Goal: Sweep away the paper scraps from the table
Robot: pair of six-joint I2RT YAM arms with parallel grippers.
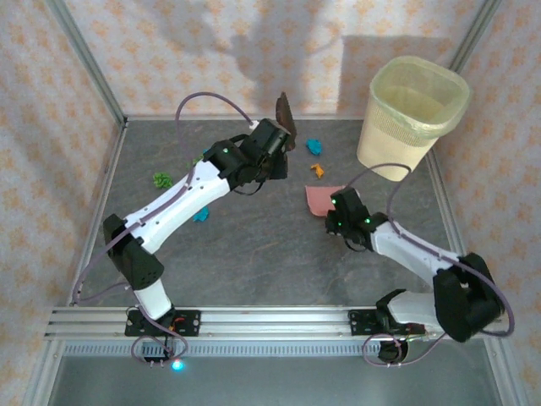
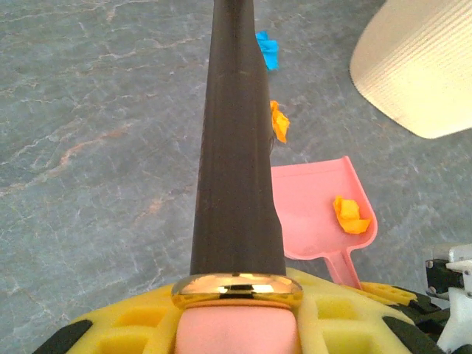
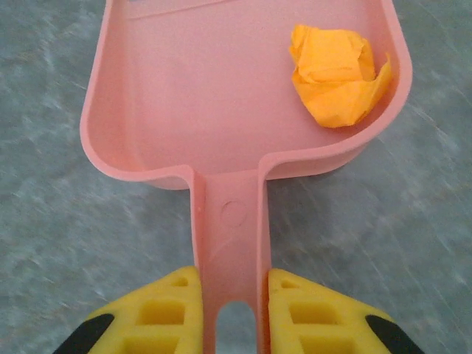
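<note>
I saw the left gripper (image 2: 236, 313) clamped on the brush (image 2: 236, 147) and the right gripper (image 3: 232, 313) clamped on the dustpan (image 3: 184, 96) handle. One orange scrap (image 3: 335, 74) sat upper right in the pan. Other paper scraps (image 1: 314, 145) lay loose on the table (image 1: 254, 262), upper centre and left. Risk I judged: a hard stroke flicking them past the pan. No writing readable.

We see a dark grey table (image 1: 254, 254) veined like stone, peach walls (image 1: 51, 101) with small orange flowers, a pink dustpan (image 3: 206, 88), an orange scrap (image 3: 335, 74), a blue scrap (image 1: 314, 146), a green scrap (image 1: 162, 179), a cream bin (image 1: 397, 144) and a dark brown brush (image 2: 236, 147).
</note>
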